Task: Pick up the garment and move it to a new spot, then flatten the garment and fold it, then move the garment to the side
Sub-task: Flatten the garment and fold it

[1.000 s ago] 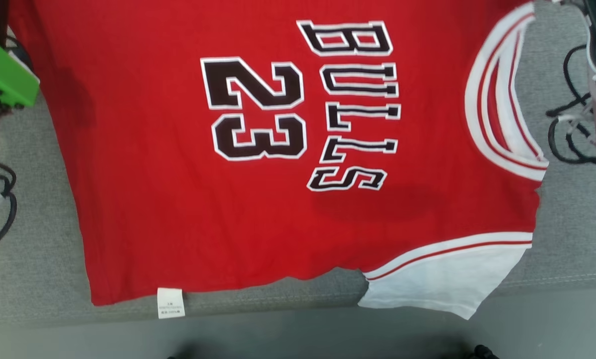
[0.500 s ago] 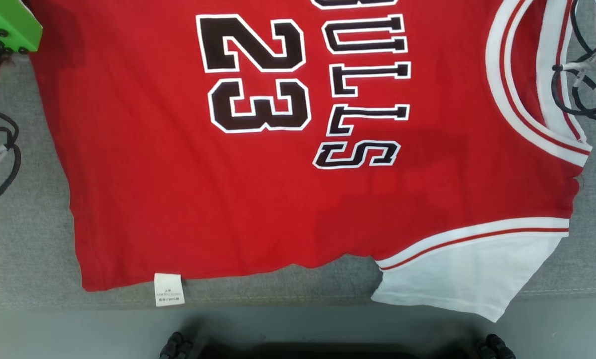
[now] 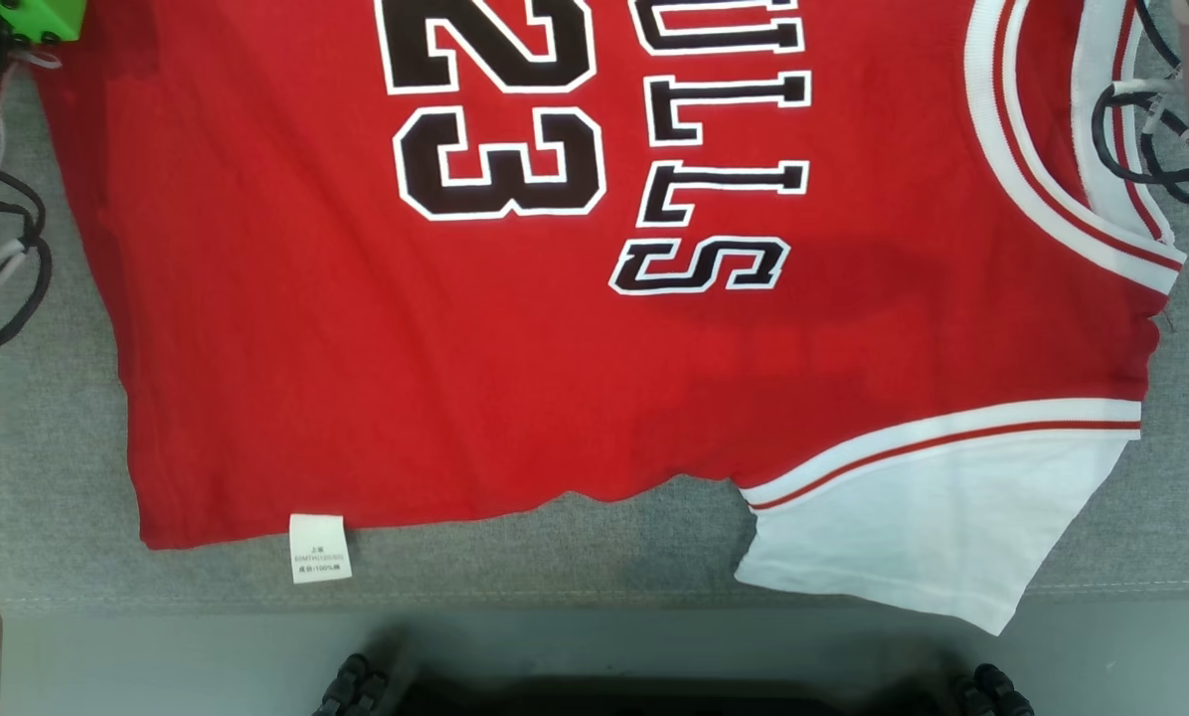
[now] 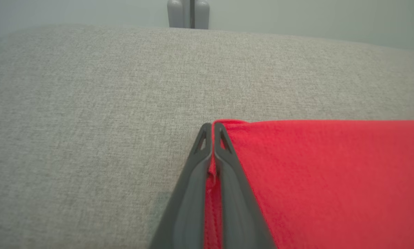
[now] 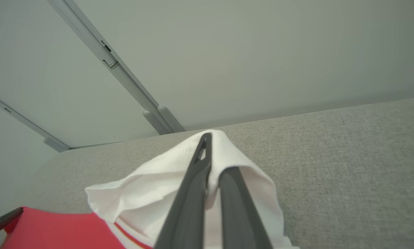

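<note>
1. Probably a robot test lab or demo booth, though the views are narrow.
2. A grey cloth-covered bench [image 3: 555, 557] serves as the worktop, with one red garment [image 3: 306, 378] spread on it.
3. Plain pale wall panels [image 5: 279, 52], joined by metal strips [image 5: 131, 83], stand behind it.
4. Black cables [image 3: 1099, 134] loop at the sides of the head view.
</note>
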{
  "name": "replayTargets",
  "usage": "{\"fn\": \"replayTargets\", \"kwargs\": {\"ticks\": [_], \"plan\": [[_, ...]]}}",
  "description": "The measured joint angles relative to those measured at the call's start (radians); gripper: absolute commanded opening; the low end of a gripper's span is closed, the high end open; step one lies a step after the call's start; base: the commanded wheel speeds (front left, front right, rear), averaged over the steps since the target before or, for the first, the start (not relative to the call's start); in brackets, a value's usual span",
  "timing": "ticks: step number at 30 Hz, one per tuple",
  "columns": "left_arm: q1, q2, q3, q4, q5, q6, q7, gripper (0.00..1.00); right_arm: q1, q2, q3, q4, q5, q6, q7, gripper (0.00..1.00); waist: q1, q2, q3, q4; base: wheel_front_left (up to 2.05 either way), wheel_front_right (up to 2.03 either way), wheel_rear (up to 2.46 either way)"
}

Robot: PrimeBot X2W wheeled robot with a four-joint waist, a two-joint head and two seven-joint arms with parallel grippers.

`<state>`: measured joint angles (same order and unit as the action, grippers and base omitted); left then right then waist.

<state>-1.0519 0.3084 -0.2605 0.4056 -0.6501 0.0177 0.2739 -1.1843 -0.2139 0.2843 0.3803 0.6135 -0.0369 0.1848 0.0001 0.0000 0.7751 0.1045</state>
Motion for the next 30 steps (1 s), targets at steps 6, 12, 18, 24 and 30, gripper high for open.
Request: {"fn": "replayTargets", "kwargs": {"ticks": [6, 12, 18, 24, 30], "plan": [[-0.018, -0.013, -0.008, 0.072, 0.017, -0.009, -0.036, 0.39, -0.017, 0.022, 0.011, 0.049, -0.016, 0.001, -0.051, 1.0, 0.0, 0.0, -0.007, 0.0, 0.0, 0.0, 0.0], [-0.045, -0.015, 0.001, 0.121, 0.03, -0.023, -0.094, 1.0, -0.048, 0.03, 0.008, 0.064, -0.033, 0.015, -0.146, 1.0, 0.0, 0.0, -0.022, -0.002, 0.0, 0.0, 0.0], [-0.047, -0.004, 0.012, 0.178, 0.036, -0.036, -0.134, 1.0, -0.044, 0.042, 0.005, 0.112, -0.033, 0.039, -0.2, 1.0, -0.0001, 0.0, -0.053, -0.015, 0.0, 0.0, 0.0], [-0.046, 0.035, 0.031, 0.244, 0.04, -0.046, -0.173, 1.0, 0.012, 0.052, -0.004, 0.124, -0.015, 0.08, -0.28, 1.0, -0.0001, 0.0, -0.093, -0.041, 0.0, 0.0, 0.0], [-0.025, 0.085, 0.034, 0.285, 0.06, -0.072, -0.237, 1.0, 0.117, 0.003, 0.009, 0.101, -0.068, 0.099, -0.392, 1.0, -0.0001, 0.0, -0.144, -0.07, 0.0, 0.0, 0.0]]}}
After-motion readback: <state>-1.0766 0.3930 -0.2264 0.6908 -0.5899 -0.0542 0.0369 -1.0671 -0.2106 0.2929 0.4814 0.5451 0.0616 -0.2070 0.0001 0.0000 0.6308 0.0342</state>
